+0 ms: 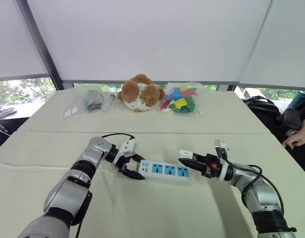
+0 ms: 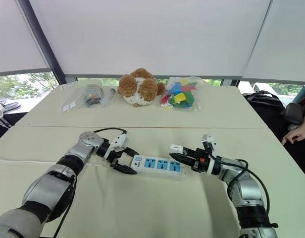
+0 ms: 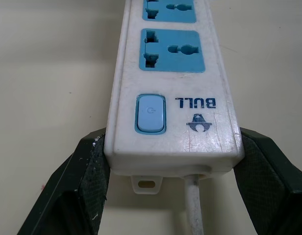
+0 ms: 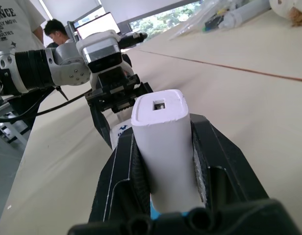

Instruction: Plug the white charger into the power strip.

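Note:
A white power strip (image 1: 166, 170) with blue sockets lies flat on the cream table, its switch end toward my left arm. My left gripper (image 1: 133, 166) is shut on that switch end, one finger (image 3: 87, 181) on each long side. The cord (image 3: 194, 208) leaves the strip between the fingers. My right gripper (image 1: 190, 161) is shut on the white charger (image 4: 165, 147), which hangs just above the strip's far end. The charger's plug end points down toward the strip.
At the table's far side lie a brown teddy bear (image 1: 139, 92), a bag of coloured pieces (image 1: 180, 99) and a clear bag of small items (image 1: 88, 101). A person's hand (image 1: 296, 138) rests at the right edge. People stand behind the table in the right wrist view.

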